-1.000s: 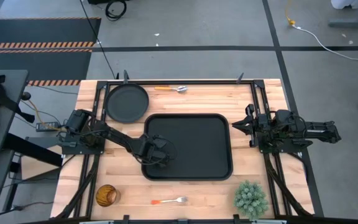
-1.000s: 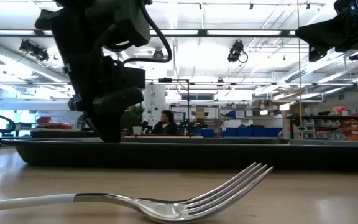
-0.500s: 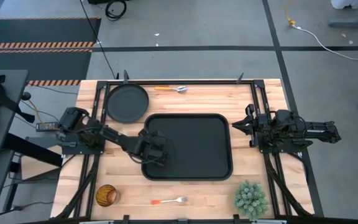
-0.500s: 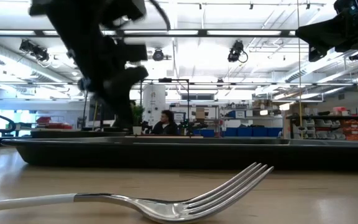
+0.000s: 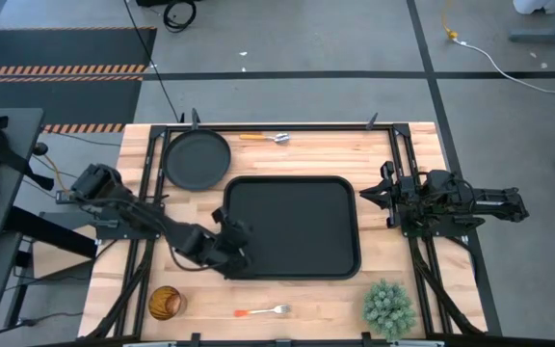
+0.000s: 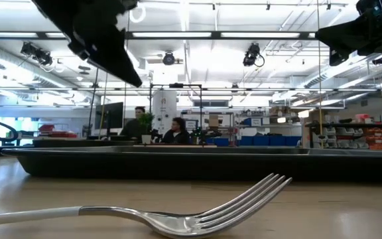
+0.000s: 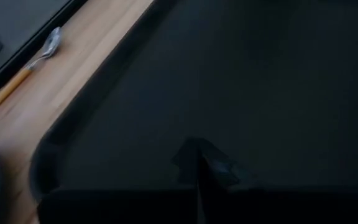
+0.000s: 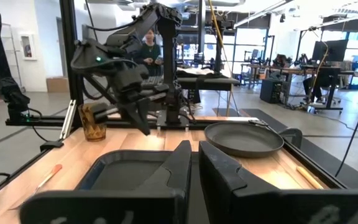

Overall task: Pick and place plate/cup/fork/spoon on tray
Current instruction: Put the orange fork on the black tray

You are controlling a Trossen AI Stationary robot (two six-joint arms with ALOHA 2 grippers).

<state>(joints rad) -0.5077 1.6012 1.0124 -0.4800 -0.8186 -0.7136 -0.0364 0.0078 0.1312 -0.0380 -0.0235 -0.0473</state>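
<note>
Looking down from the high view, I have the left gripper [image 5: 231, 247] hanging over the tray's [image 5: 292, 227] left near corner, its arm reaching in from the left side of the table. My left wrist view shows that gripper's two dark fingers [image 7: 197, 165] pressed together with nothing between them, above the dark floor of the tray, though the picture is smeared there, so I read them as closed with some caution. From the right wrist view the same gripper [image 8: 140, 118] sits raised above the tray's far edge.

I see the right gripper [image 5: 367, 194] parked at the right side of the table, just beside the tray's right rim; its fingers [image 8: 178, 163] sit close together at the tips and carry nothing.

The tray lies in the middle of the table and holds none of the tableware. The plate [image 5: 198, 159] rests on the wood beside the tray's far left corner. The spoon [image 5: 266, 138] lies at the far edge, just right of the plate. The cup [image 5: 165, 303] stands upright at the near left corner, and the fork [image 5: 263, 311] lies along the near edge, well apart from the cup. A green spiky plant [image 5: 388, 306] stands at the near right corner. People show far back in the room in the low view.
</note>
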